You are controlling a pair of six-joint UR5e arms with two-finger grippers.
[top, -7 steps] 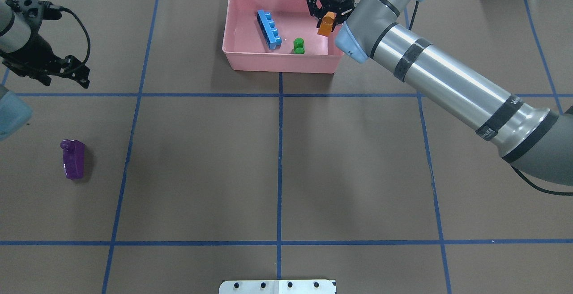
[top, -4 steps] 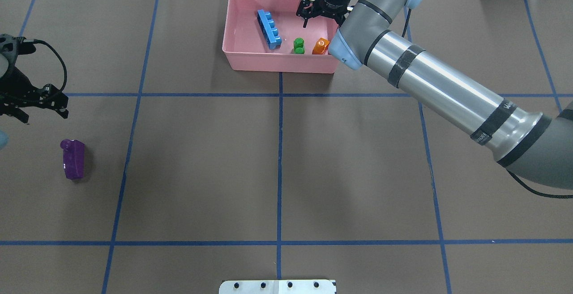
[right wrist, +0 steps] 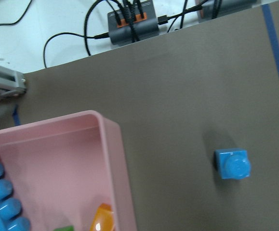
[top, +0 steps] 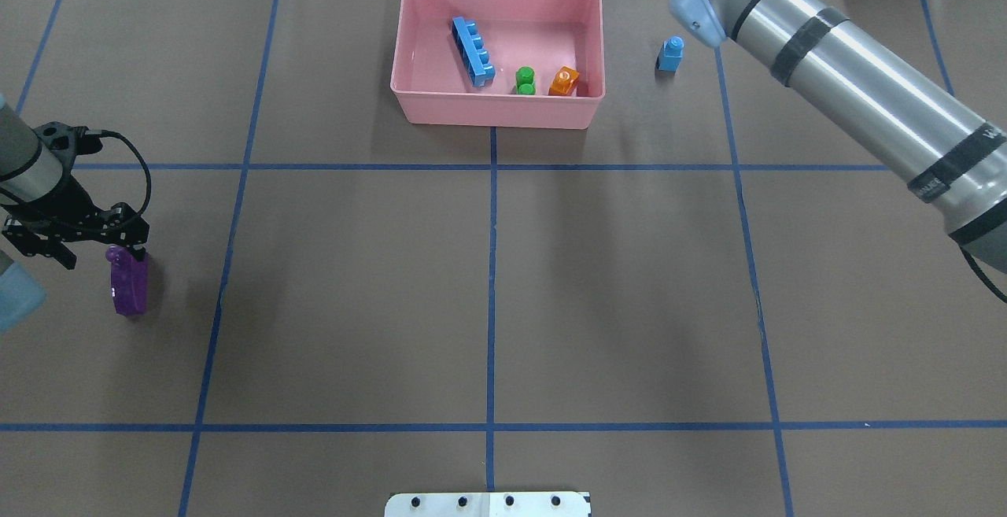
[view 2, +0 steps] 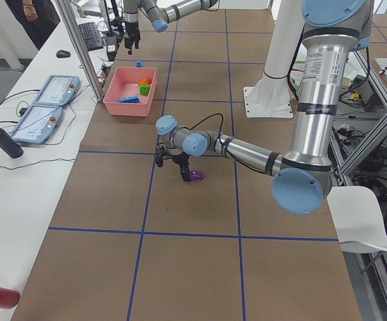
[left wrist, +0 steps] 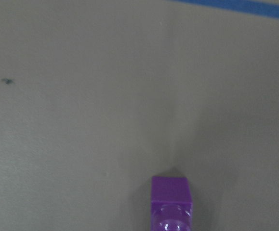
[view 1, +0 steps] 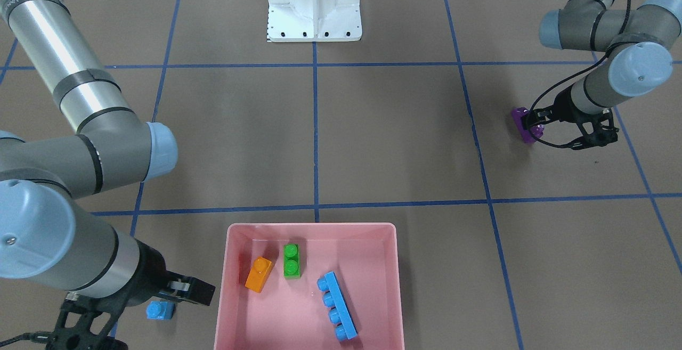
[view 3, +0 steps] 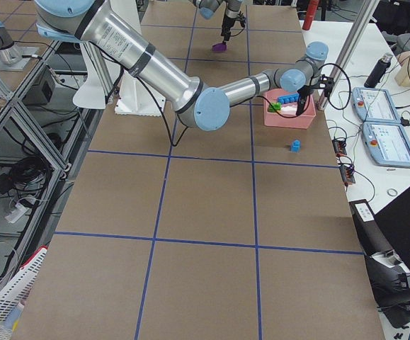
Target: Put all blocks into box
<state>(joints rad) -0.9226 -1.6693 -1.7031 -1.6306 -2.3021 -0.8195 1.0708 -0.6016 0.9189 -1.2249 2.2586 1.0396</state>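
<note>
Bricks in the box (top: 503,112) number three: the long blue (top: 473,51) lies aslant toward its left side, and the green (top: 525,80) and the orange (top: 564,81) sit just beside each other against the wall nearest the robot. The box itself stands at the middle of the table's (top: 503,289) far edge.

I see the small blue brick (top: 670,54) outside it, stud up on the table, near the far edge and a little off the box's right wall; my right wrist camera shows bare table between the two.

The purple brick (top: 128,281) lies close to the left edge, well apart from the box. My left gripper (top: 106,253) hangs over its far end with the fingers spread wide, one finger right at the brick. Whether it touches, I cannot tell.

My right gripper (view 3: 301,108) is up by the far edge, between the box and the small blue brick. It is cut off in the overhead view, but it is spread wide.
</note>
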